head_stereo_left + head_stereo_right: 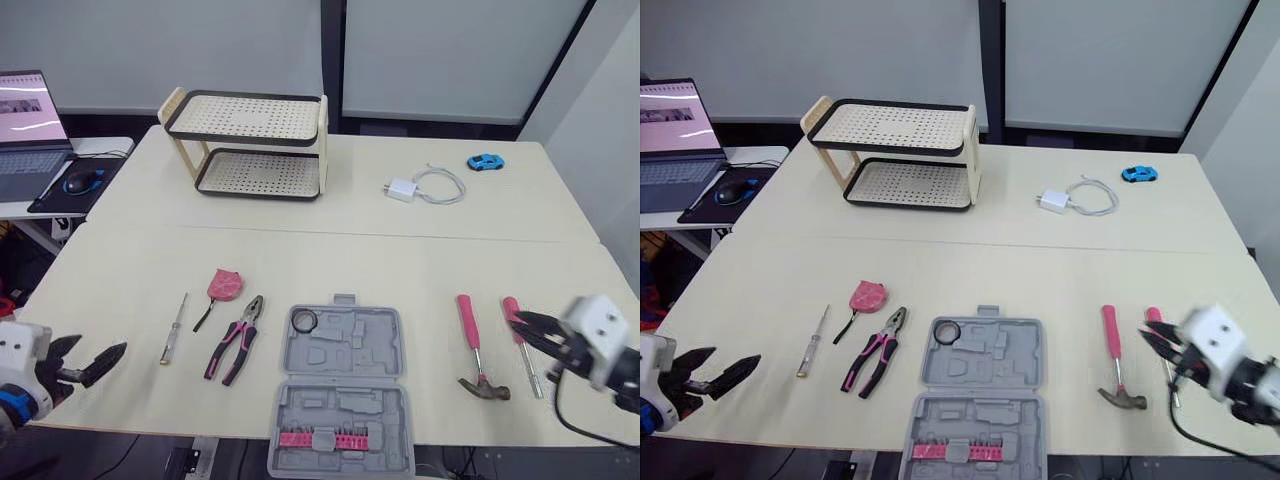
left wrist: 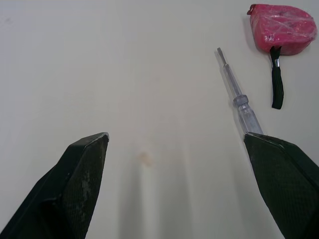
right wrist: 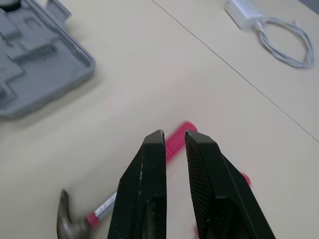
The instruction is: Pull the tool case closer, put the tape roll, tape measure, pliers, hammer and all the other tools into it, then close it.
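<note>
Hovering left pincer spread wide and empty off the front-left corner of the bench, near the clear-handled screwdriver. Carrying right pincer all but clenched, gripping nothing, tips over the pink-handled tool lying just beside the hammer. Judging the task as barely begun. Reading the tool case as already drawn in, lying open at the bench's front edge between pliers and hammer. Counting the tape roll as loaded, sitting in the far-left corner of the case's far half. Counting as left to load: tape measure, pliers and screwdriver lying to the case's left, hammer and pink-handled tool to its right, all apart from it. Marking closing as not yet done. Noting the case as grey moulded plastic, two halves lying flat, shaped recesses mostly vacant, a pink bit strip seated in the near half, a latch tab projecting at the far edge.
</note>
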`<act>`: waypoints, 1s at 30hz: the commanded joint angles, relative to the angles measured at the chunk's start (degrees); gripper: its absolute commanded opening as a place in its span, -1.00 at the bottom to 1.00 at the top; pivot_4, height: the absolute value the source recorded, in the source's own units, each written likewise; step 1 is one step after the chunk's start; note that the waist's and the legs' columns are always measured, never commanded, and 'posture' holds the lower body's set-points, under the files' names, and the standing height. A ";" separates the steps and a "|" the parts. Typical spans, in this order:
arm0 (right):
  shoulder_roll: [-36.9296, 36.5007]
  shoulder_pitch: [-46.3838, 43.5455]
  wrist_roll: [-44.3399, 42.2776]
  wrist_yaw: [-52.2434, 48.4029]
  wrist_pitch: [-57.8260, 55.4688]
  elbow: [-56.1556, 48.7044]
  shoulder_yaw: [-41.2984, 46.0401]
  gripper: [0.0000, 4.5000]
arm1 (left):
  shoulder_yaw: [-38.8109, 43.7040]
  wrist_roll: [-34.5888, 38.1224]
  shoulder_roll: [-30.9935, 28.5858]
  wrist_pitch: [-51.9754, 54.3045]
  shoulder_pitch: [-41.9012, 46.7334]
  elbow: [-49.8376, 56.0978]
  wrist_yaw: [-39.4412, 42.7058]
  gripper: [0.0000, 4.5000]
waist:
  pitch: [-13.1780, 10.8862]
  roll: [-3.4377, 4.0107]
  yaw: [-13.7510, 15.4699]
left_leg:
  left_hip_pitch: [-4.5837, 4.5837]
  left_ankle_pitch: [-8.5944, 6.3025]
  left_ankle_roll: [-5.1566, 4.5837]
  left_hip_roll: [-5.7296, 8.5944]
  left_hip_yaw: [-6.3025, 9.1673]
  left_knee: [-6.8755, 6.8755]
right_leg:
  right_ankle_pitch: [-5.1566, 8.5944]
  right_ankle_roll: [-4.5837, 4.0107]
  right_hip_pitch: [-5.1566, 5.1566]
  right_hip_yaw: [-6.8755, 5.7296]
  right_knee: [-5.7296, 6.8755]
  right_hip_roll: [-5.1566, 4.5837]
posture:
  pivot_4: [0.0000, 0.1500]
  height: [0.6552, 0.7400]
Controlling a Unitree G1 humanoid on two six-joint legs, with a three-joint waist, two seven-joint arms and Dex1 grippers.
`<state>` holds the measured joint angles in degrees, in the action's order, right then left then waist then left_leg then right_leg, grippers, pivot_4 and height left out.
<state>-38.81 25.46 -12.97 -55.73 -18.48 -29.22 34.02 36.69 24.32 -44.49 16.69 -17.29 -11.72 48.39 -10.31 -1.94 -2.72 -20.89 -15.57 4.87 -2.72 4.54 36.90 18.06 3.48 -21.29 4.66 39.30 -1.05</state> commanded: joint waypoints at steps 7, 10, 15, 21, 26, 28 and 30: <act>-1.99 8.66 0.77 -3.23 18.73 20.03 8.04 -0.51 | 2.79 0.51 -1.70 -2.24 -1.93 -4.42 2.27 1.00 | 0.11 -0.07 -0.53 | 0.08 0.00 0.00 0.00 -0.20 -0.05 | -0.01 0.02 0.02 0.25 -0.13 0.00 | 1.00 0.88; -2.39 10.86 0.23 -4.23 20.13 22.43 8.25 -0.25 | 2.42 -0.11 -2.95 -3.59 -2.80 -5.84 4.76 1.00 | 0.10 -0.07 -0.50 | 0.07 -0.01 0.01 0.00 -0.31 -0.07 | -0.01 0.02 0.00 0.36 -0.20 0.00 | 1.00 0.88; -2.89 12.58 -0.30 -4.09 21.35 24.04 8.08 0.23 | 1.37 -0.75 -4.21 -5.58 -2.21 -7.61 6.89 1.00 | 0.09 -0.04 -0.41 | 0.08 -0.03 0.02 0.01 -0.46 -0.09 | 0.26 0.05 -0.03 0.52 -0.30 -0.03 | 1.00 0.88; -3.19 12.56 -0.27 -3.39 22.41 24.01 7.78 0.96 | 0.92 -1.13 -4.03 -5.97 -1.48 -7.81 7.17 1.00 | 0.09 -0.02 -0.46 | 0.09 -0.04 0.04 0.02 -0.57 -0.10 | 0.25 0.10 -0.06 0.67 -0.30 -0.03 | 1.00 0.88; -5.55 9.85 -1.60 -4.58 21.77 19.05 4.98 0.98 | 1.17 -0.75 -3.54 -5.15 -1.84 -6.22 7.10 1.00 | 0.08 -0.01 -0.57 | 0.09 -0.04 0.04 0.01 -0.62 -0.10 | 0.24 0.12 -0.07 0.72 -0.31 -0.03 | 1.00 0.88; -7.37 6.97 -3.48 -5.28 19.19 14.31 2.51 0.98 | 1.47 -0.19 -3.15 -4.37 -2.36 -4.59 6.89 1.00 | 0.04 0.01 -1.02 | 0.08 -0.04 0.05 -0.02 -0.71 -0.10 | 0.24 0.16 -0.06 0.85 -0.31 -0.02 | 1.00 0.88; -8.97 4.57 -5.22 -5.76 15.95 10.24 -0.16 0.98 | 1.64 0.34 -2.61 -3.69 -2.72 -2.79 6.52 1.00 | 0.03 0.04 -1.01 | 0.14 -0.04 0.05 -0.04 -0.78 -0.10 | 0.22 0.21 -0.07 0.91 -0.30 -0.02 | 1.00 0.88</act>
<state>-46.64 30.64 -15.98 -61.03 -0.75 -15.23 34.41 37.29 23.91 -47.21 12.56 -19.59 -16.50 55.43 -10.28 -1.90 -3.72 -20.72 -15.61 4.92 -2.76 3.77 36.81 18.27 3.70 -21.37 5.57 39.00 -1.06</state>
